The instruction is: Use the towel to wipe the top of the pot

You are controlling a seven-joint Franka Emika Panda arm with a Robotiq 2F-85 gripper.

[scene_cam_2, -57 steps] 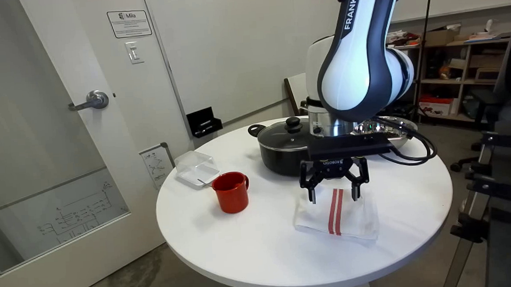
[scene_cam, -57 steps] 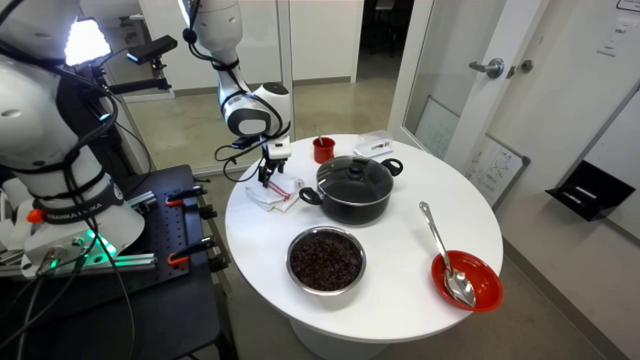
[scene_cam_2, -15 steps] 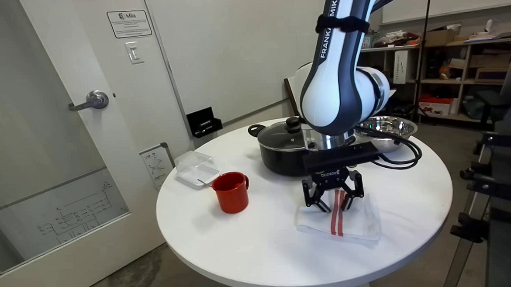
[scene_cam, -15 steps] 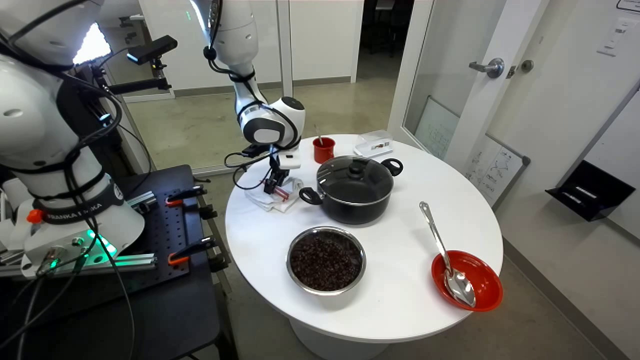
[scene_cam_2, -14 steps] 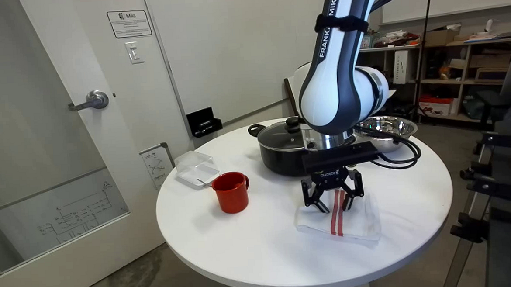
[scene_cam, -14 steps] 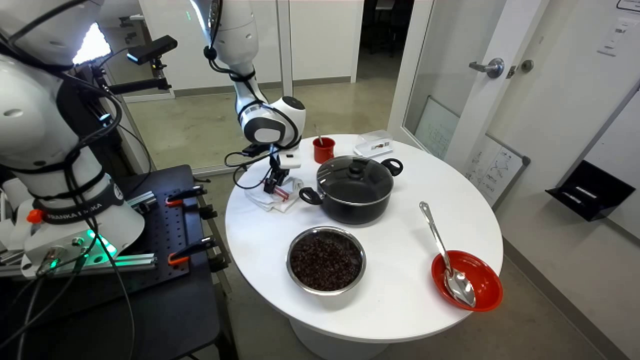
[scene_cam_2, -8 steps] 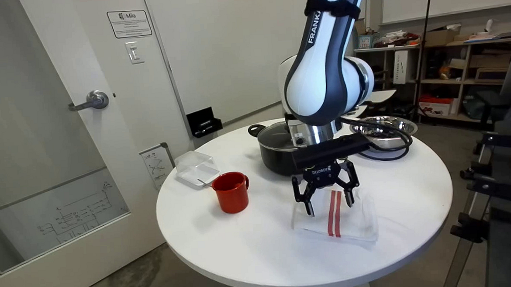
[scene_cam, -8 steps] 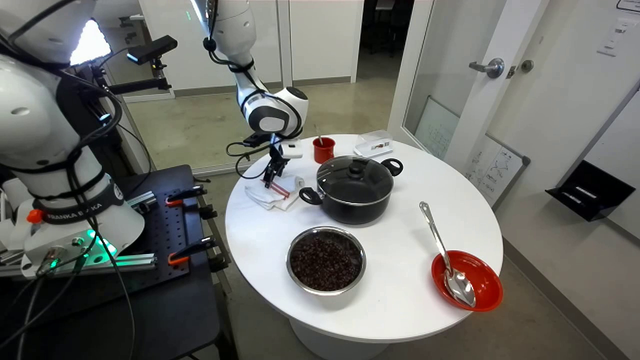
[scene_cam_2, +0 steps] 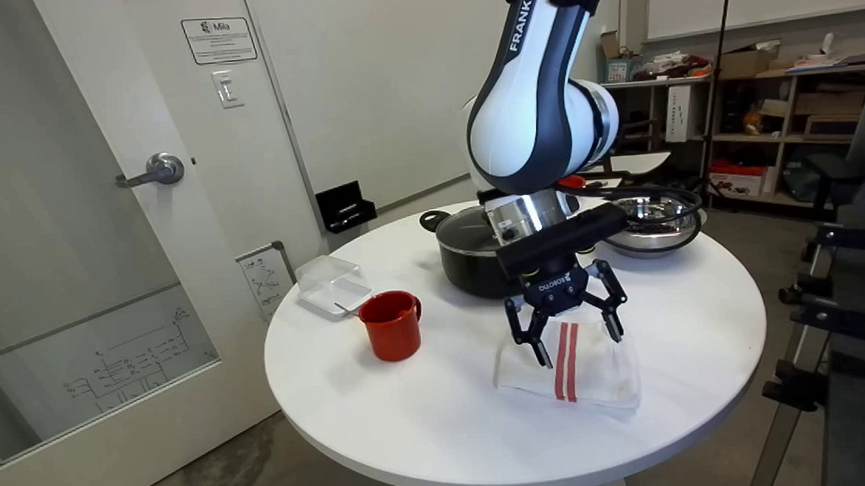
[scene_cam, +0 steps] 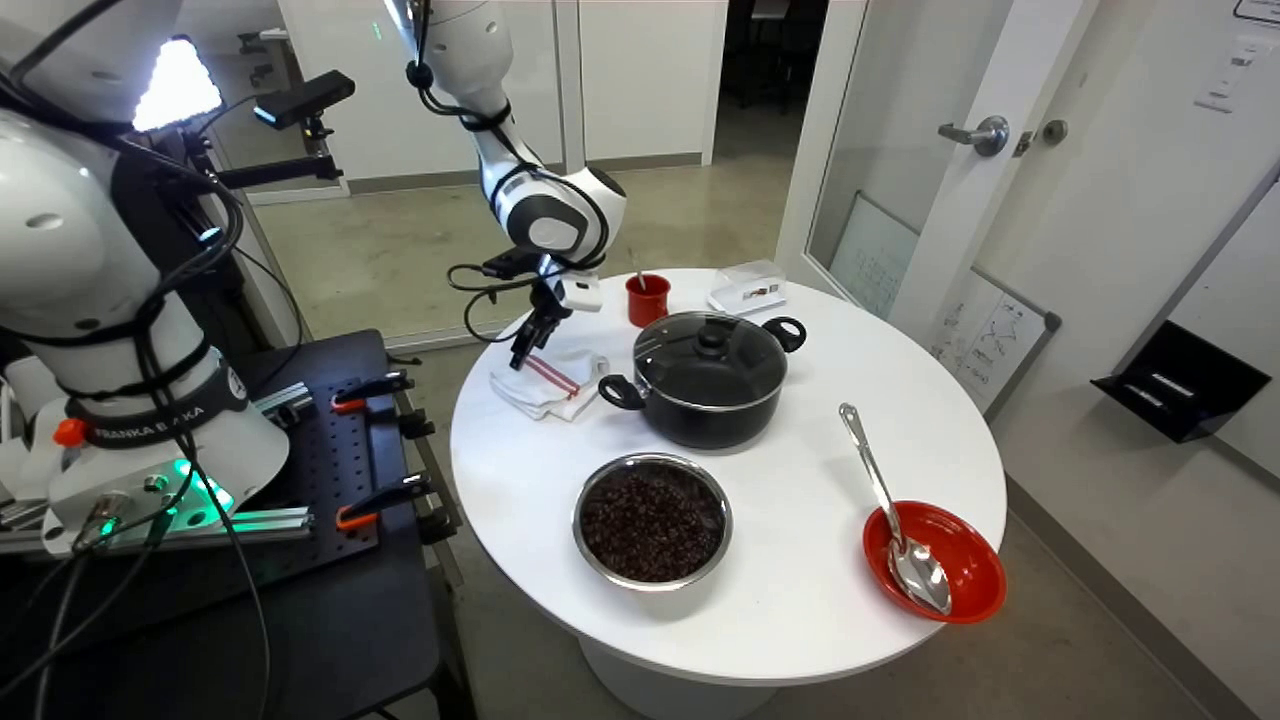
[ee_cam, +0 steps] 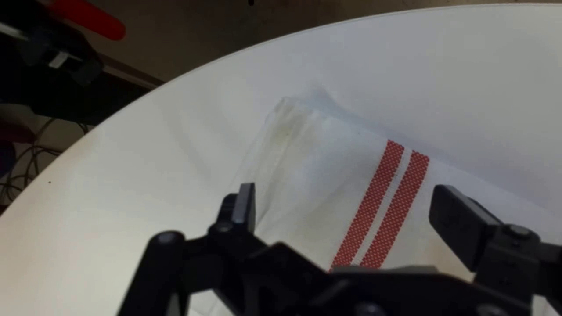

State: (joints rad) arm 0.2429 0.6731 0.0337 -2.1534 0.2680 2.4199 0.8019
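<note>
The towel [scene_cam_2: 603, 382] is a folded white cloth with two red stripes, lying flat on the table beside the pot in both exterior views. My gripper [scene_cam_2: 581, 350] is tilted over it with the jaws spread wide and nothing between them. In the wrist view the towel [ee_cam: 325, 149] shows between and beyond the fingers [ee_cam: 459, 226], stripes running through the gap. A black pot [scene_cam: 710, 415] with a dark glass lid and knob stands just to the right of the towel in an exterior view; my arm partly hides the pot [scene_cam_2: 471, 270] in an exterior view.
A red mug [scene_cam_2: 391, 334] and a clear plastic box [scene_cam_2: 335, 285] stand near the pot. A steel bowl [scene_cam: 652, 580] with dark contents sits in front. A red bowl [scene_cam: 965, 560] holds a spoon. The round table's edge [ee_cam: 228, 57] runs close to the towel.
The jaws have spread apart from a narrower stance around the stripes. My gripper has lifted off the towel, drawn back a little and tilted. The towel lies almost where it was, its stripes flatter.
</note>
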